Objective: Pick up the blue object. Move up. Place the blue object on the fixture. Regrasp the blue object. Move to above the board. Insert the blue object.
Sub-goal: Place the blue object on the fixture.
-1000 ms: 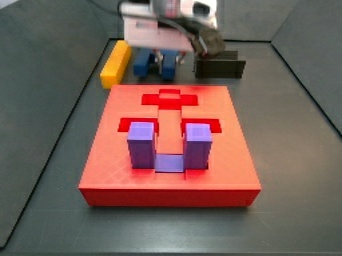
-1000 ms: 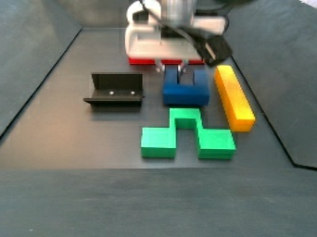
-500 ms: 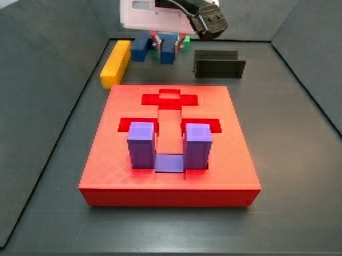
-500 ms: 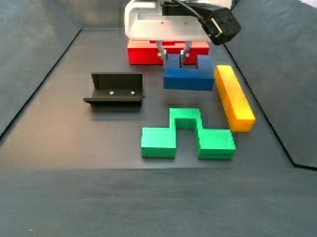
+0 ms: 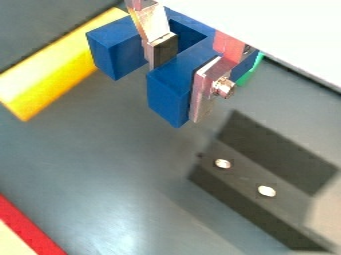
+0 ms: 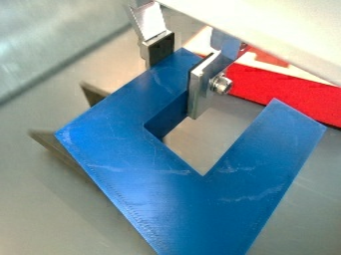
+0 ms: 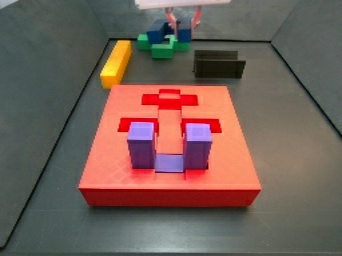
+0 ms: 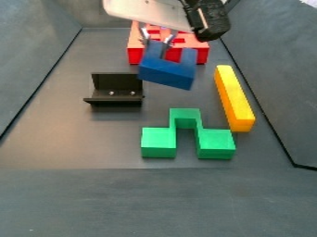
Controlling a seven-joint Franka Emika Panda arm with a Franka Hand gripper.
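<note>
The blue object (image 8: 168, 70), a dark blue U-shaped block, hangs tilted above the floor, clear of it. My gripper (image 8: 168, 46) is shut on one of its legs. In both wrist views one finger sits inside the U's slot and the other outside the leg (image 5: 170, 88) (image 6: 200, 164). The black fixture (image 8: 114, 91) stands on the floor beside and below the block, with its two holes showing in a wrist view (image 5: 264, 179). The red board (image 7: 167, 140) lies nearer the camera in a side view, away from my gripper (image 7: 178, 22).
A purple U-shaped piece (image 7: 166, 146) stands in a recess of the board. A green notched block (image 8: 186, 135) and a yellow bar (image 8: 233, 96) lie on the floor close to where the blue object hangs. Dark walls surround the floor.
My gripper has risen with the blue object, lifting it off the floor from between the yellow bar and the fixture. The block now hangs tilted.
</note>
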